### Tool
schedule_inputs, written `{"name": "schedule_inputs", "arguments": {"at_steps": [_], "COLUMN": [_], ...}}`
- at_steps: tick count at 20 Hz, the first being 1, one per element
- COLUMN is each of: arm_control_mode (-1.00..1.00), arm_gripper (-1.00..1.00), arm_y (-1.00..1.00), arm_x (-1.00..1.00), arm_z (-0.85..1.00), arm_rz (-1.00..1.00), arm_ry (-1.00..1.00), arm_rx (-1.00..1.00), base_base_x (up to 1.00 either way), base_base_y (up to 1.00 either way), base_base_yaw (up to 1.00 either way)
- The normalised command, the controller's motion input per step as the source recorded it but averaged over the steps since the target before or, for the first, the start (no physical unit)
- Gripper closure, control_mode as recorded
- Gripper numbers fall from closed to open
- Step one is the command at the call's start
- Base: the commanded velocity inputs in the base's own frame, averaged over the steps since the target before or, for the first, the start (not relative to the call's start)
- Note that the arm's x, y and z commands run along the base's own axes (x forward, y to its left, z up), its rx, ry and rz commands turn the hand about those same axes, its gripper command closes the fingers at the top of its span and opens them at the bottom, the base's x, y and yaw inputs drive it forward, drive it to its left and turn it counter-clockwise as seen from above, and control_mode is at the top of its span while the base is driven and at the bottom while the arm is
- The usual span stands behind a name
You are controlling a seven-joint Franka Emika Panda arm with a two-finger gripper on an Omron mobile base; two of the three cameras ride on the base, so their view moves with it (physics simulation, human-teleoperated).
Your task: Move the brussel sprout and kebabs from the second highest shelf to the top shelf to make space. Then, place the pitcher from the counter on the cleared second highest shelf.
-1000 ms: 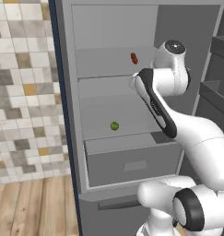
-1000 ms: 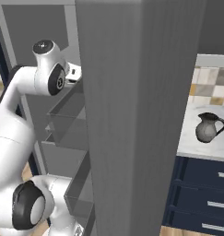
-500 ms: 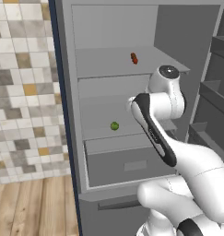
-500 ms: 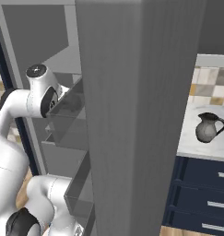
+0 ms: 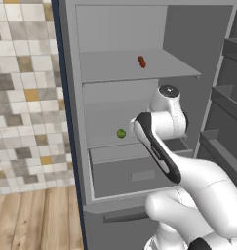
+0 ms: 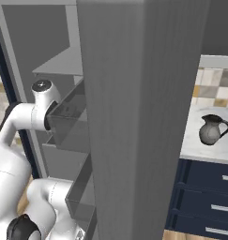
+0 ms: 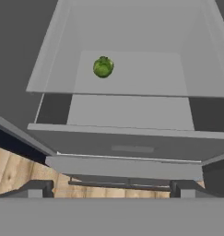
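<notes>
Grey cabinet shelving holds two foods: one kebabs [image 5: 142,61] stick on the top shelf [image 5: 115,68], and one brussel sprout [image 7: 103,67] alone on the second highest shelf [image 7: 132,76]. One pitcher [image 6: 212,130] stands on the counter [image 6: 196,140]. Gripper [image 7: 111,188] jaws are spread wide, holding nothing.

The arm has dropped from the top shelf [image 5: 134,68], where the kebabs [image 5: 142,61] lie, down to the second highest shelf [image 5: 110,141]; its hand now faces the brussel sprout [image 7: 103,67] there.
</notes>
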Motion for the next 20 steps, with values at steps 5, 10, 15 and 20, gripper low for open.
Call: {"name": "schedule_inputs", "arguments": {"at_steps": [5, 10, 15, 20], "arm_control_mode": [-1.00, -1.00, -1.00, -1.00], "arm_gripper": [-1.00, -1.00, -1.00, -1.00], "arm_y": [0.01, 0.06, 0.10, 0.08], "arm_x": [0.31, 0.43, 0.51, 0.51], "arm_z": [-0.39, -0.40, -0.31, -0.19], "arm_rz": [0.03, 0.01, 0.01, 0.01], "arm_ry": [0.04, 0.00, 0.00, 0.00], "arm_rx": [0.00, 0.00, 0.00, 0.00], "base_base_x": [0.00, 0.00, 0.00, 0.00], "base_base_y": [0.00, 0.00, 0.00, 0.00], "base_base_yaw": [0.00, 0.00, 0.00, 0.00]}}
